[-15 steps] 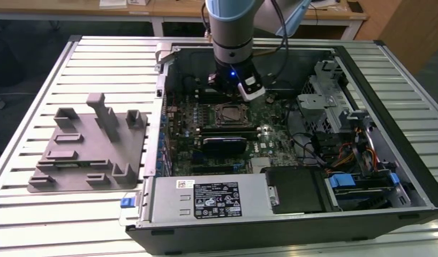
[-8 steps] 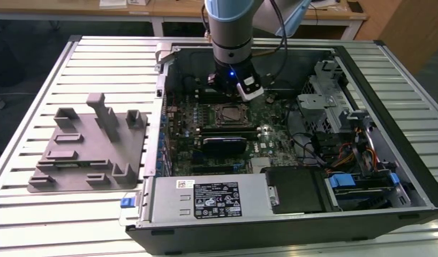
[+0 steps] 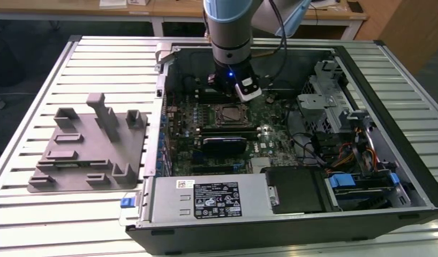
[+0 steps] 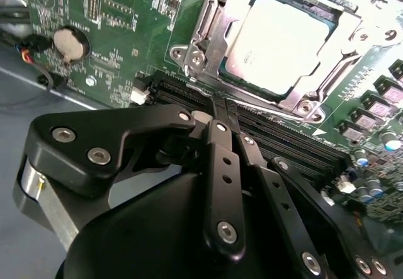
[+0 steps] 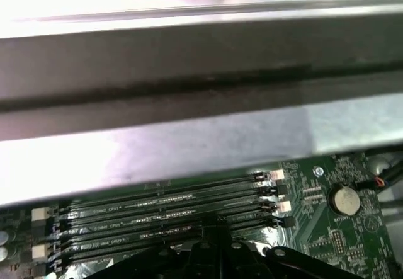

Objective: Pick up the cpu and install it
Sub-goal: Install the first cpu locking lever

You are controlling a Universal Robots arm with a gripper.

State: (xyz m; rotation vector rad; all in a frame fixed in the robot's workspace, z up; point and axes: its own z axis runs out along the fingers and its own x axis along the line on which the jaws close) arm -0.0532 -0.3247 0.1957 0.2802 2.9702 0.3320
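The cpu (image 4: pixel 277 36), a silvery square chip, lies flat in the motherboard socket (image 4: pixel 211 52), with the socket's metal frame around its edges. The exterior view has the cpu (image 3: pixel 228 113) in the middle of the green board inside the open computer case. My gripper (image 4: pixel 220 106) hangs low over the black memory slots (image 4: pixel 283 137) just beside the socket, its two thin black fingers (image 4: pixel 217 159) pressed together with nothing seen between them. In the first wrist view the gripper (image 5: pixel 218 225) stands above the memory slots (image 5: pixel 164 222).
A grey plastic tray (image 3: pixel 90 150) with upright blocks sits on the slatted table at the exterior view's left. Inside the case are a power supply (image 3: pixel 204 201), a drive cage (image 3: pixel 333 107) and cables (image 3: pixel 355 155). A coin battery (image 4: pixel 67 43) sits on the board. The case wall (image 5: pixel 189 58) rises close by.
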